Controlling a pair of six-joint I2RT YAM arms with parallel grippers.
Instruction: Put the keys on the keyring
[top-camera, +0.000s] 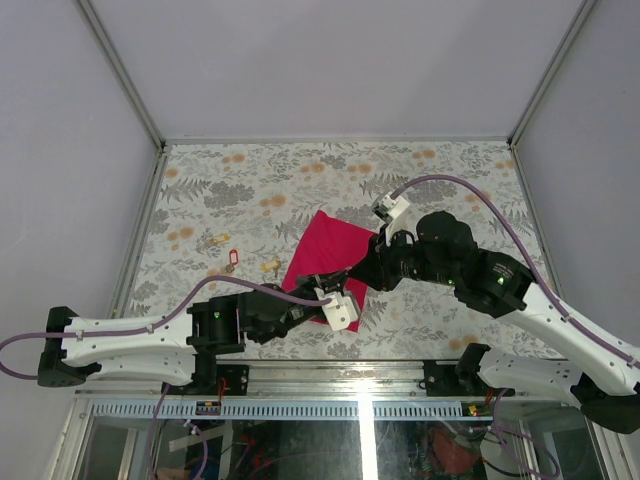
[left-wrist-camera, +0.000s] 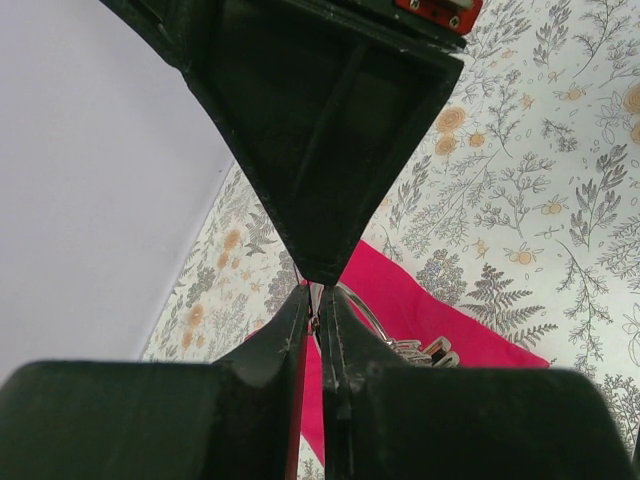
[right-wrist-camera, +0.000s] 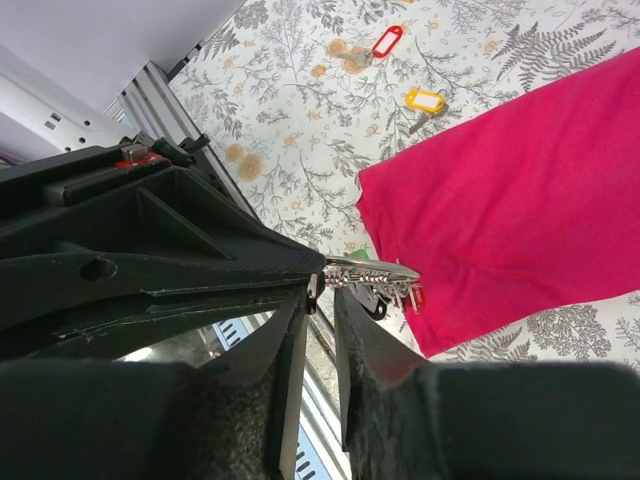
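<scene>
The keyring (right-wrist-camera: 375, 272), a silver ring with a bunch of keys and small tags, hangs over the near corner of the magenta cloth (top-camera: 330, 250). My left gripper (top-camera: 333, 292) is shut on the ring's edge; the ring (left-wrist-camera: 362, 308) curves off to the right of its fingers. My right gripper (top-camera: 352, 279) points its tips at the same spot, jaws a narrow gap apart, with nothing seen between them. Loose keys lie to the left on the table: a red-headed key (top-camera: 233, 260), a brass key (top-camera: 210, 243) and a yellow-headed one (top-camera: 268, 266). They also show in the right wrist view, red-headed (right-wrist-camera: 386, 42) and yellow-headed (right-wrist-camera: 424, 100).
The floral tabletop (top-camera: 300, 180) is walled by pale panels at the left, right and back. A metal frame rail (top-camera: 360, 372) runs along the near edge, just below the two grippers. Cables loop over both arms.
</scene>
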